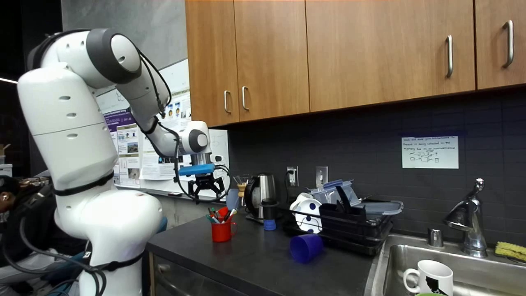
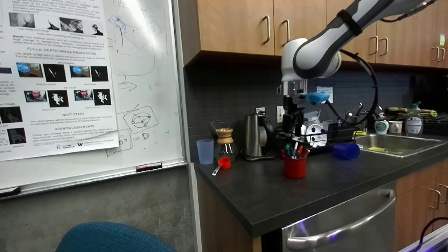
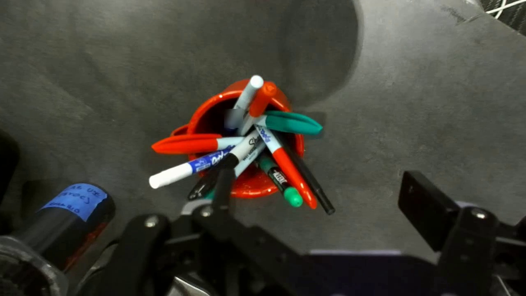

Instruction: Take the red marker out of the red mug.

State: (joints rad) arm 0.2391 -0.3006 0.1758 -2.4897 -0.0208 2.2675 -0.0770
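The red mug (image 1: pixel 222 233) stands upright on the dark counter, also in an exterior view (image 2: pixel 295 169) and the wrist view (image 3: pixel 252 187). It holds several markers. Three show red caps in the wrist view: one pointing left (image 3: pixel 185 144), one at the top (image 3: pixel 263 100), and one leaning toward the jaws (image 3: pixel 295 174). I cannot tell which is the red marker meant. My gripper (image 1: pixel 206 192) is open and empty above the mug, also in an exterior view (image 2: pixel 293 128). In the wrist view the gripper (image 3: pixel 320 189) has its left finger overlapping a black-capped marker.
A black container with blue tape (image 3: pixel 76 201) stands near the mug. A steel kettle (image 1: pixel 263 193), black dish rack (image 1: pixel 349 226) and tipped blue cup (image 1: pixel 306 248) are farther along. A red scoop (image 2: pixel 224 162) and glass carafe (image 2: pixel 225 148) sit near the wall. A white mug (image 1: pixel 435 275) is in the sink.
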